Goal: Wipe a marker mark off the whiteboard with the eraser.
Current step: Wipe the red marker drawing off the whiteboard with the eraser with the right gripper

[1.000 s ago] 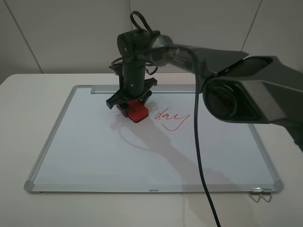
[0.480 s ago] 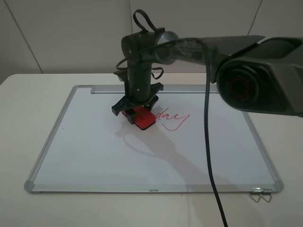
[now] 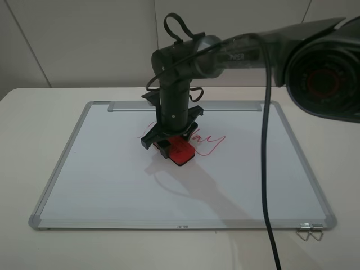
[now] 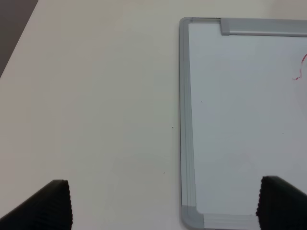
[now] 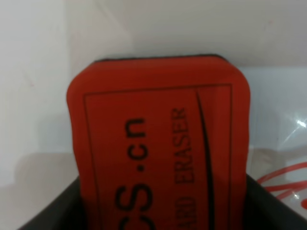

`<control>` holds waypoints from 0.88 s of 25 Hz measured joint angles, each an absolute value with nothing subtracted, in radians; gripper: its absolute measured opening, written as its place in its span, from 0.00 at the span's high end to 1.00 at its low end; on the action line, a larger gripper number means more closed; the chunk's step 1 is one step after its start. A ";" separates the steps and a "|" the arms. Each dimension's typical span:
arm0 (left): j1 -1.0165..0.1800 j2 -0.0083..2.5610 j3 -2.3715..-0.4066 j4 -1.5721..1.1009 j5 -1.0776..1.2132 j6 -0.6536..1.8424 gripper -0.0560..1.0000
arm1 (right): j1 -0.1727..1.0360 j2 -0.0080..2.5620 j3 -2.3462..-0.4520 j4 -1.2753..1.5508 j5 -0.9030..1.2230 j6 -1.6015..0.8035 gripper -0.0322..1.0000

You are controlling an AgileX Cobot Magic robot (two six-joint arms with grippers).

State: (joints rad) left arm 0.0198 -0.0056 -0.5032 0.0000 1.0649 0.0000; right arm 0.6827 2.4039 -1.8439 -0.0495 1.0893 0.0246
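The whiteboard lies flat on the pale table, its silver strip along the far edge. My right gripper reaches in over the board's middle and is shut on the red eraser, whose felt base rests on the board over the start of the red word "day". In the right wrist view the eraser fills the picture, with black lettering on top. A small red squiggle of the marker mark shows in the left wrist view. My left gripper hangs open over the table beside the board's left frame.
A black cable hangs from the right arm across the board's right side. A metal clip lies off the board's near right corner. Bare table surrounds the board, with a white wall behind.
The right gripper has slid the eraser toward the near right over the board, onto the start of the word "day". Faint red strokes now show where it was.
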 joint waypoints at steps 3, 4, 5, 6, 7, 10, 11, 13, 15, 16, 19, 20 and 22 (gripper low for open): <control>0.020 -0.006 -0.503 0.000 1.065 0.000 0.22 | 0.684 2.402 -1.839 -0.051 1.069 0.026 0.47; 0.020 -0.006 -0.503 0.000 1.065 0.000 0.22 | 0.685 2.401 -1.837 -0.052 1.065 0.026 0.47; 0.020 -0.006 -0.503 0.000 1.065 0.000 0.22 | 0.685 2.401 -1.837 -0.052 1.062 0.026 0.47; 0.020 -0.006 -0.503 0.000 1.065 0.000 0.22 | 0.685 2.401 -1.843 -0.052 1.064 0.026 0.47; 0.020 -0.006 -0.503 0.000 1.065 0.000 0.22 | 0.685 2.403 -1.856 -0.052 1.067 0.026 0.47; 0.020 -0.006 -0.503 0.000 1.065 0.000 0.22 | 0.686 2.422 -1.916 -0.056 1.107 0.026 0.47; 0.020 -0.006 -0.503 0.000 1.065 0.000 0.22 | 0.686 2.429 -1.940 -0.057 1.120 0.026 0.47; 0.020 -0.006 -0.503 0.000 1.065 0.000 0.22 | 0.687 2.431 -1.983 -0.057 1.149 0.026 0.47; 0.020 -0.006 -0.503 0.000 1.065 0.000 0.22 | 0.687 2.430 -2.025 -0.057 1.158 0.026 0.47; 0.020 -0.006 -0.503 0.000 1.065 0.000 0.22 | 0.687 2.430 -2.042 -0.057 1.158 0.026 0.47; 0.020 -0.006 -0.503 0.000 1.065 0.000 0.22 | 0.687 2.430 -2.067 -0.058 1.163 0.026 0.47; 0.020 -0.006 -0.503 0.000 1.065 0.000 0.22 | 0.687 2.430 -2.070 -0.058 1.153 0.026 0.47; 0.020 -0.006 -0.503 0.000 1.065 0.000 0.22 | 0.687 2.430 -2.073 -0.059 1.122 0.026 0.47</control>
State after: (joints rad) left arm 0.0198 -0.0056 -0.5032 0.0000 1.0649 0.0000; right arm 0.6868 2.4303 -2.0729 -0.0589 1.1220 0.0255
